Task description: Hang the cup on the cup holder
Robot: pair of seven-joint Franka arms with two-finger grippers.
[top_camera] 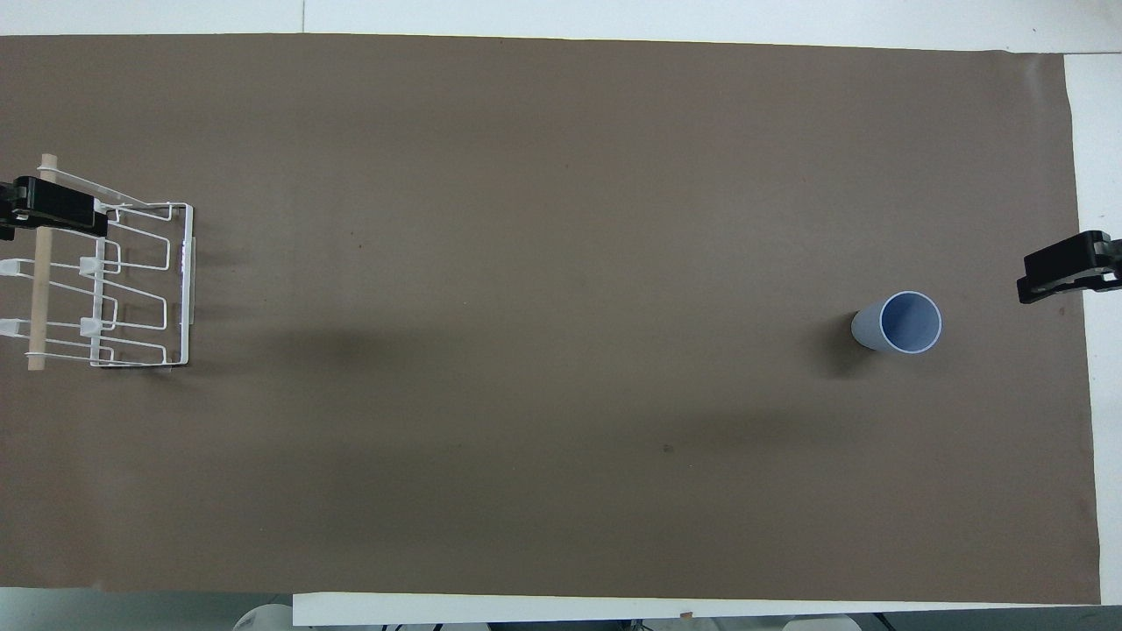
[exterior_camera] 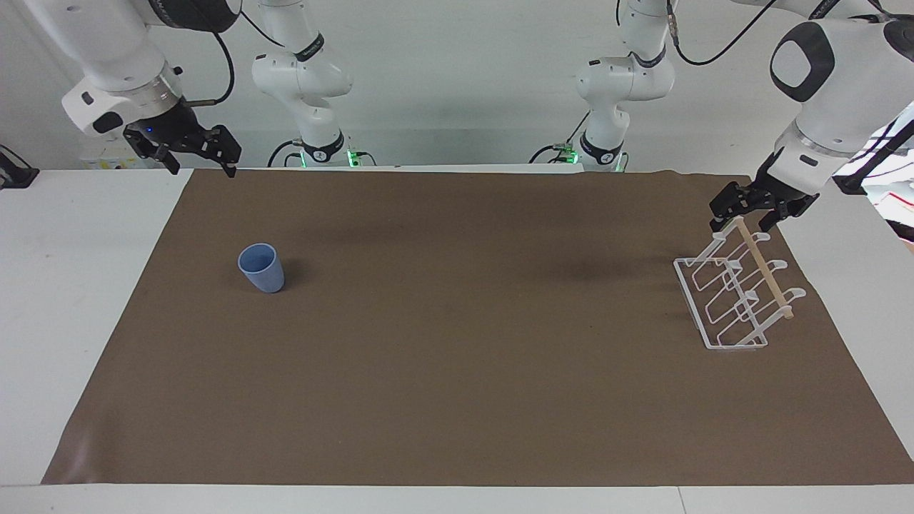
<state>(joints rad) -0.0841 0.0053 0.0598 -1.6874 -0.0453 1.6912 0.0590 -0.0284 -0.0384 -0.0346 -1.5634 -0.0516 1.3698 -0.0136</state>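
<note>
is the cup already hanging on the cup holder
No, the cup stands upright on the brown mat toward the right arm's end of the table, well apart from the cup holder at the left arm's end.

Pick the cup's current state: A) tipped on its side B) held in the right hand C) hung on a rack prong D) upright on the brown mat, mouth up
D: the cup stands upright on the brown mat with its open mouth up, toward the right arm's end of the table, apart from the cup holder and touched by neither hand.
</note>
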